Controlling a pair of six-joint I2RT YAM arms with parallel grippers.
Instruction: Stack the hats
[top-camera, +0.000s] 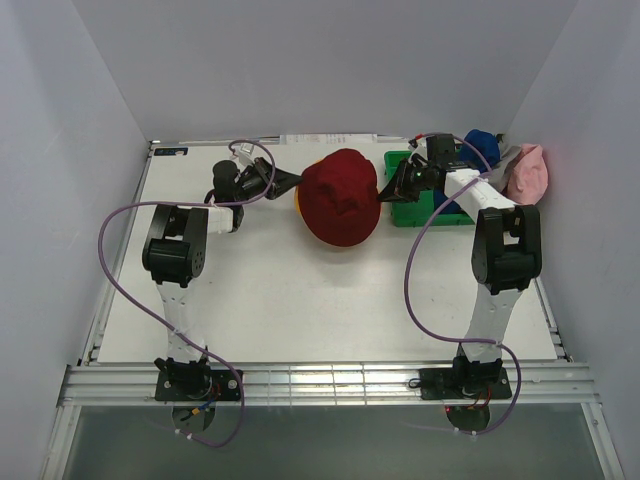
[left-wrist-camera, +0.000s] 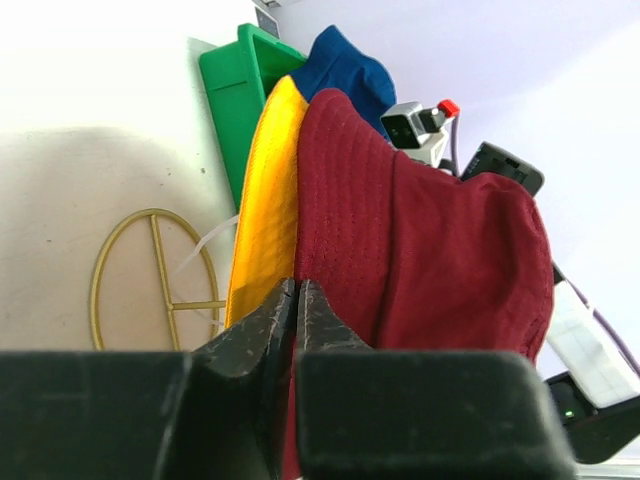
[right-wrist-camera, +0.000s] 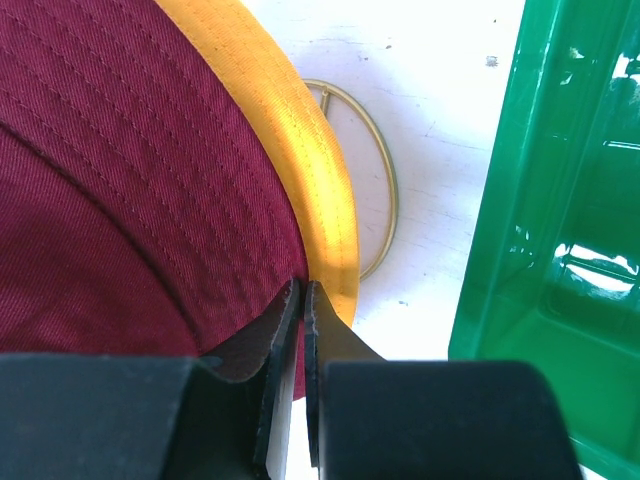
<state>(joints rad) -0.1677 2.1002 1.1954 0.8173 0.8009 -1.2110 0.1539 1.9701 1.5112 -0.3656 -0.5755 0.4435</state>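
Note:
The dark red hat (top-camera: 340, 197) sits over the yellow hat (top-camera: 299, 200), whose brim shows at its left edge. My left gripper (top-camera: 297, 181) is shut on the dark red hat's left brim, and dark red fabric (left-wrist-camera: 420, 250) shows between its closed jaws next to the yellow brim (left-wrist-camera: 265, 200). My right gripper (top-camera: 386, 191) is shut on the right brim (right-wrist-camera: 120, 180), beside the yellow brim (right-wrist-camera: 310, 150). The blue hat (top-camera: 482, 146), grey hat (top-camera: 506, 158) and pink hat (top-camera: 527, 172) lie at the back right.
A green plastic bin (top-camera: 414, 208) stands right of the stacked hats, close to my right gripper; it also shows in the right wrist view (right-wrist-camera: 560, 200). The gold wire stand's ring base (left-wrist-camera: 150, 280) lies on the table under the hats. White walls enclose the table.

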